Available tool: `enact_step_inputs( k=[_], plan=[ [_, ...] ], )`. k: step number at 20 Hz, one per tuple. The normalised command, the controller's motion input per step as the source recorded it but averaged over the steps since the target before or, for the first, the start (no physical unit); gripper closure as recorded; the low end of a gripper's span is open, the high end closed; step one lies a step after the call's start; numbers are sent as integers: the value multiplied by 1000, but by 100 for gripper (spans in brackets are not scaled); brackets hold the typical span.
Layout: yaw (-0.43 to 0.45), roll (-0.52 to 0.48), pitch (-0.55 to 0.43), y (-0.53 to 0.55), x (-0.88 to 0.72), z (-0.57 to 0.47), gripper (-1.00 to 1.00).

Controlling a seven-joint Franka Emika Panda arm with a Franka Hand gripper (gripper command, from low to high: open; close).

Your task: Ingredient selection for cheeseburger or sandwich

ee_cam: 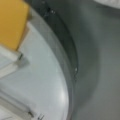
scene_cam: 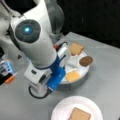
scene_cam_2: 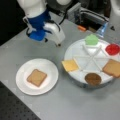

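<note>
The gripper hung just outside the sectioned tray's rim, near the yellow cheese square; whether it was released or clenched could not be told. One toast square lay alone on the white plate. Bare tabletop stretched between plate and tray. The wrist view showed the tray edge and cheese corner.

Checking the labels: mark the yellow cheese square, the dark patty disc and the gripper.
yellow cheese square (scene_cam_2: 70, 65), a front view, its middle.
dark brown patty disc (scene_cam_2: 93, 79), a front view, its top face.
gripper (scene_cam_2: 59, 45), a front view, its tip.
</note>
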Motion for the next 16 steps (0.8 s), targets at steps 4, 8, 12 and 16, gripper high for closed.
enact_step_inputs(
  k=[4, 8, 12, 16],
  plan=[
    [-19, -393, -233, 606, -675, -183, -100],
    [37, -253, -218, 383, -406, -214, -100],
    [21, -156, -170, 186, -191, -111, -100],
    [-56, -109, -136, 151, -74, -40, -100]
  ],
)
